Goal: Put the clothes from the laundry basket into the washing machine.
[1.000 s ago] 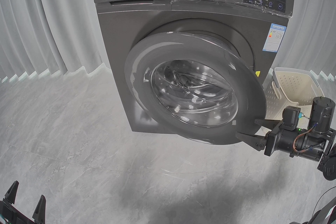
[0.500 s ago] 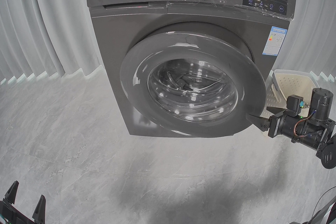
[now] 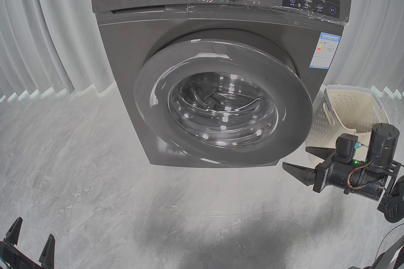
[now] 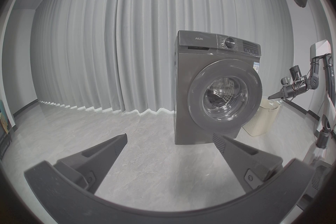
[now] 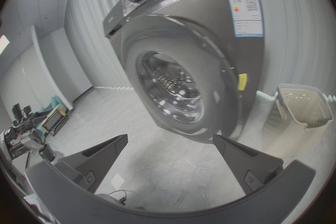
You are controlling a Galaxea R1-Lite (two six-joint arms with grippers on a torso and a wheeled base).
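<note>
pale pleated curtain (image 3: 42,9) and grey tiled floor (image 3: 84,164) frame the grey washing machine (image 3: 126,51), with the cream laundry basket (image 3: 357,108) standing just beside its right side. the whole head view has slid over the last second, so the camera has moved, not the machine. the right gripper (image 3: 296,157), jaws spread, met the right rim of the round door (image 3: 155,85) half a second ago and now hangs apart from it, low and in front of the basket. a second ago the door stood swung out further; now it lies closer to the front panel, though whether it has latched cannot be told. dark clothes (image 3: 206,99) show through the door glass inside the drum, and the visible part of the basket holds nothing. the left gripper (image 3: 33,228) sits low at the robot's left, well apart from the machine, jaws spread and holding nothing. by this look the loading is done and the door push is finishing the job.
</note>
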